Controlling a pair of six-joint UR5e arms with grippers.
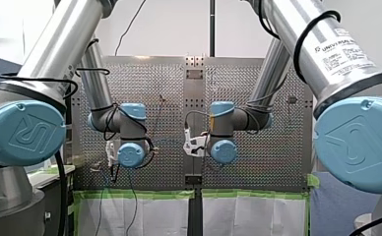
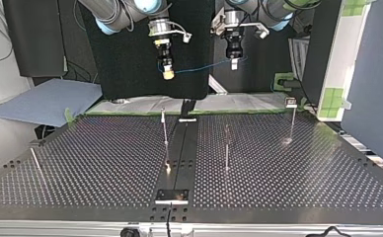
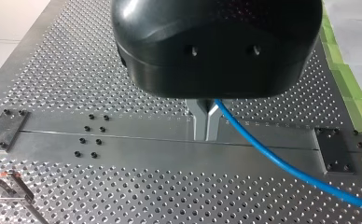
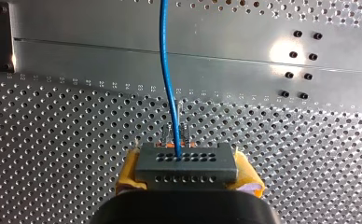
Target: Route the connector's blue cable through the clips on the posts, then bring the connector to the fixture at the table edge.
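Right claw (image 4: 188, 174): connector (image 4: 187, 161) (left claw (image 3: 207, 134): cable (image 3: 281, 163))

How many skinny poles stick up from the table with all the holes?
4. Top view: a pole by the left edge, a pole just left of the middle strip, a pole just right of it, a pole at far right. Others may be hidden.

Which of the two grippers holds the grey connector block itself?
My right gripper: its yellow pads clamp the grey rectangular connector block, whereas my left gripper's metal fingers pinch only the thin blue cable.
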